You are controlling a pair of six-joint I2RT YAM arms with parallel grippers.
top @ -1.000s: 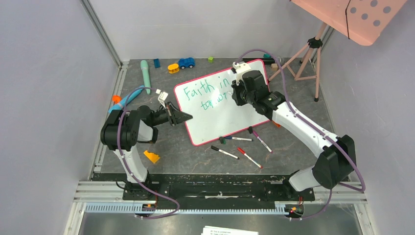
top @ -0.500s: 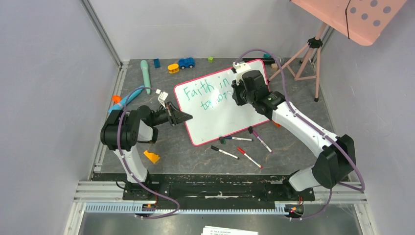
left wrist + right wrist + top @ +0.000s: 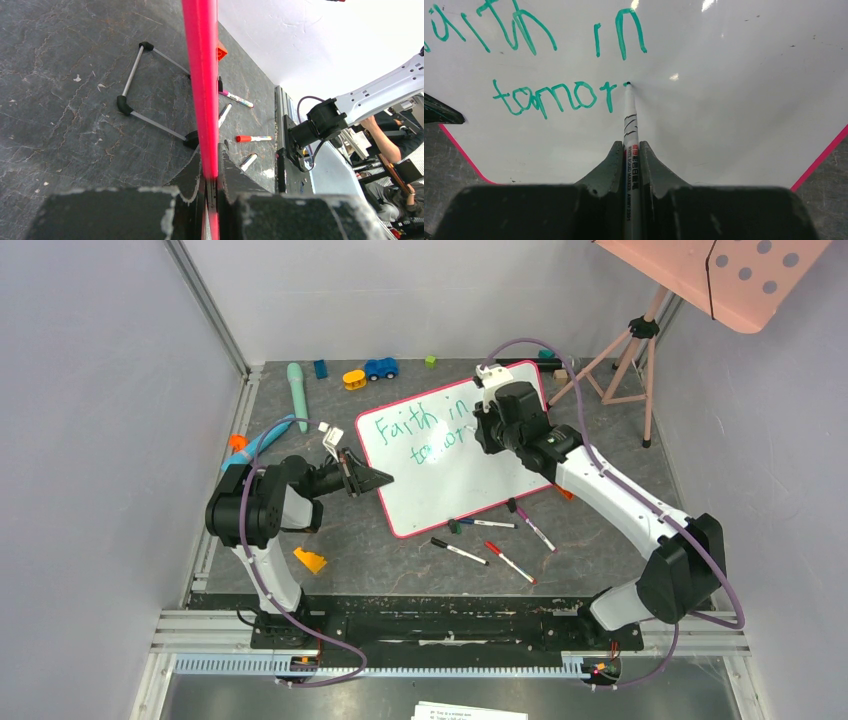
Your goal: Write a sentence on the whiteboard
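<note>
Top view: the right gripper [image 3: 487,428] is just right of the end of the second line of the sentence [image 3: 410,430]. A paper sheet [image 3: 455,710], apparently printed, is cut by the bottom edge. Right wrist view: the left edge clips the first word. Left wrist view: the whiteboard [image 3: 201,75] shows edge-on only.

whiteboard [image 3: 734,100]: glossy, smooth | table [image 3: 60,100]: rough, matt, stone-look | marker [image 3: 630,130]: smooth plastic | right fingers [image 3: 606,167]: matt black
</note>
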